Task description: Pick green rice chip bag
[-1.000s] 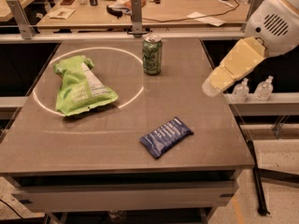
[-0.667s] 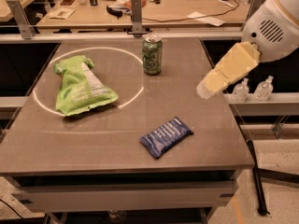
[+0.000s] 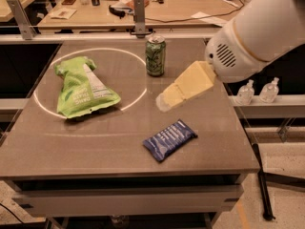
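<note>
The green rice chip bag point(image 3: 82, 87) lies flat on the left part of the grey table point(image 3: 86, 142), inside a white ring marked on the top. It is lime green and crinkled, with a white label panel. My gripper point(image 3: 163, 102) comes in from the upper right on a white arm point(image 3: 257, 32). Its cream-coloured end hangs above the middle of the table, well to the right of the bag and not touching it. Nothing is in the gripper.
A green drink can point(image 3: 155, 55) stands upright at the back centre, just behind the gripper. A small dark-blue packet point(image 3: 169, 140) lies near the front right. Two small clear bottles point(image 3: 259, 90) stand on a rail to the right. A cluttered desk point(image 3: 190, 6) is behind.
My gripper and arm have moved left and down from the table's right edge toward its middle, closer to the bag. The bag, can and packet have not moved.
</note>
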Robot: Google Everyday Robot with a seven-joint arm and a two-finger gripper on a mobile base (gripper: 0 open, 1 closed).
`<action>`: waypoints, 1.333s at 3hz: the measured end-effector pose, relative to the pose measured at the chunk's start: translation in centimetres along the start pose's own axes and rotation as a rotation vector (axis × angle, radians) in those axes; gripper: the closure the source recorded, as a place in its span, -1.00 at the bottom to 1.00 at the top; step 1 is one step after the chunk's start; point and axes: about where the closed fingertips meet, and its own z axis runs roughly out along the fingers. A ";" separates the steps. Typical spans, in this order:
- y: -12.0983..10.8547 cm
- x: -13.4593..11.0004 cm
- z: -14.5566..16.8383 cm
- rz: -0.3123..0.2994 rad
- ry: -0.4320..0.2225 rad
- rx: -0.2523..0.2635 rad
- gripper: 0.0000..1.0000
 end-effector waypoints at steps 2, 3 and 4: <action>3.8 -3.6 5.4 0.116 0.069 -0.099 -1.00; 6.0 -5.6 7.4 0.166 0.081 -0.159 -1.00; 7.7 -6.9 9.3 0.205 0.097 -0.191 -1.00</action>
